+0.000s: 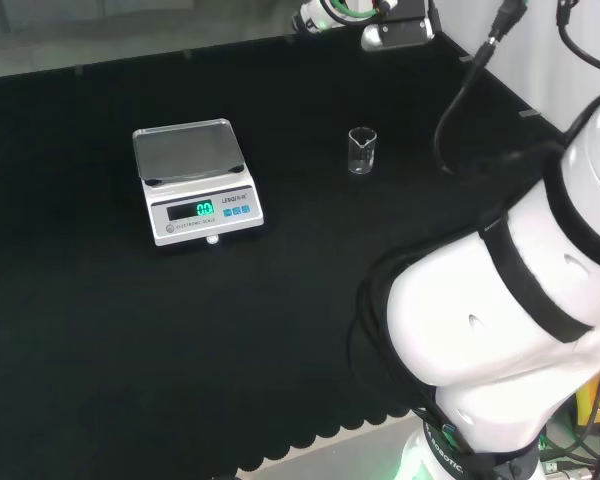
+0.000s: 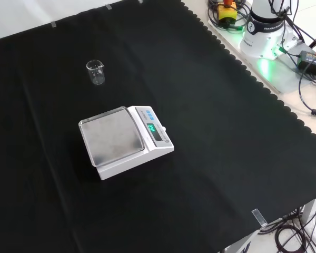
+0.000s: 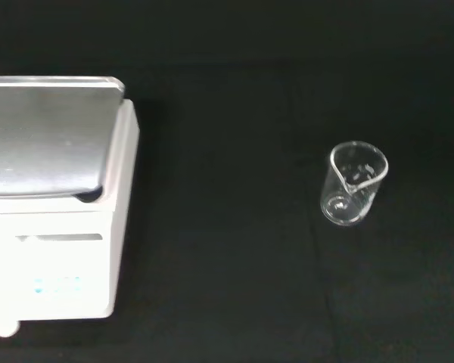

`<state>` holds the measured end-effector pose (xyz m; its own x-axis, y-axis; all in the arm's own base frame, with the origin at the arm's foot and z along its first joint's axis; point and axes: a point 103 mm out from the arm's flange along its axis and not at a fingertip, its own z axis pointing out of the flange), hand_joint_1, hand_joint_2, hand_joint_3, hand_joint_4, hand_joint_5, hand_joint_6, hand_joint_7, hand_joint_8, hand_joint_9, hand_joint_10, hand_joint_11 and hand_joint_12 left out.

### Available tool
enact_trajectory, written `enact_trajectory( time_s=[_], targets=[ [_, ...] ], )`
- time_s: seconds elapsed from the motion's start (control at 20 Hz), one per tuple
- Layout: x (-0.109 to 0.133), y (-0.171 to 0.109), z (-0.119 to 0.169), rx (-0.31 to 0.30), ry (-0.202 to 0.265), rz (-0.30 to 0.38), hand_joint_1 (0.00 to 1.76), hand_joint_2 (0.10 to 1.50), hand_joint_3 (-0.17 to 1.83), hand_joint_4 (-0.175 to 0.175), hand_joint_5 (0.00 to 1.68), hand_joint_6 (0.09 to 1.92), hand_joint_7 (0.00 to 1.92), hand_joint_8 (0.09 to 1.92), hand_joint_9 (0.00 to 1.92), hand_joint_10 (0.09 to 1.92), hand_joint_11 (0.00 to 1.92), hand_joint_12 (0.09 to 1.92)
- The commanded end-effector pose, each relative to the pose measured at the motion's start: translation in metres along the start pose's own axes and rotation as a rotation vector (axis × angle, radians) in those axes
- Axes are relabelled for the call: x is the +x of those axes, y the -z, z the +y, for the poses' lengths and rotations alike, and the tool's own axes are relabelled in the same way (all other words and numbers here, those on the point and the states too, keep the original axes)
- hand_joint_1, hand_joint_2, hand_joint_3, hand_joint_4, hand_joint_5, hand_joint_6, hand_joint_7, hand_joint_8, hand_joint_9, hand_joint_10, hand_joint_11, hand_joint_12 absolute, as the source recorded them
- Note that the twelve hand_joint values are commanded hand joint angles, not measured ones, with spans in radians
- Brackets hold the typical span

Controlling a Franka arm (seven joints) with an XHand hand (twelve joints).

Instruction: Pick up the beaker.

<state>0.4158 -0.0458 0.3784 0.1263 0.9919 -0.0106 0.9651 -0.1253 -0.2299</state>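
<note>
- A small clear glass beaker is seen standing upright on the black cloth, apart from everything else.
- A white electronic scale with a square metal pan is placed on the same cloth; in the head view the beaker is set to its right, well apart.
- In the front view the beaker is found higher up than the scale.
- The arm's white links are seen at the head view's right.
- Whether the hand is open or closed cannot be told.
</note>
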Motion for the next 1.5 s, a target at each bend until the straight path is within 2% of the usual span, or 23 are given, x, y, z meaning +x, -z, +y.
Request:
enact_trajectory(
  time_s=[0.05, 0.25, 0.35, 0.45, 0.55, 0.95, 1.2, 1.5],
  targets=[
    [-0.057, -0.039, 0.061, 0.015, -0.053, 0.073, 0.34, 1.17, -0.08, -0.130, 0.14, 0.09, 0.00, 0.48, 0.00, 0.66, 0.03, 1.51],
    [-0.070, -0.061, 0.088, 0.029, -0.065, 0.080, 0.36, 1.17, -0.08, -0.133, 0.15, 0.09, 0.00, 0.48, 0.00, 0.65, 0.02, 1.51],
    [-0.072, -0.068, 0.101, 0.046, -0.082, 0.024, 0.37, 1.17, -0.08, -0.135, 0.16, 0.09, 0.00, 0.48, 0.00, 0.65, 0.03, 1.51],
    [-0.073, -0.076, 0.115, 0.063, -0.093, -0.001, 0.38, 1.17, -0.08, -0.135, 0.16, 0.09, 0.00, 0.47, 0.00, 0.64, 0.07, 1.50],
    [-0.076, -0.086, 0.130, 0.090, -0.092, 0.011, 0.38, 1.16, -0.08, -0.135, 0.16, 0.09, 0.00, 0.47, 0.00, 0.64, 0.09, 1.49],
    [-0.089, -0.123, 0.181, 0.131, -0.090, 0.070, 0.39, 1.16, -0.10, -0.133, 0.16, 0.09, 0.00, 0.44, 0.00, 0.59, 0.04, 1.49],
    [-0.093, -0.142, 0.193, 0.170, -0.083, 0.074, 0.39, 1.16, -0.10, -0.133, 0.16, 0.09, 0.00, 0.44, 0.00, 0.58, 0.04, 1.50],
    [-0.096, -0.155, 0.191, 0.197, -0.092, 0.083, 0.39, 1.16, -0.10, -0.133, 0.16, 0.09, 0.00, 0.44, 0.00, 0.58, 0.04, 1.50]
  ],
)
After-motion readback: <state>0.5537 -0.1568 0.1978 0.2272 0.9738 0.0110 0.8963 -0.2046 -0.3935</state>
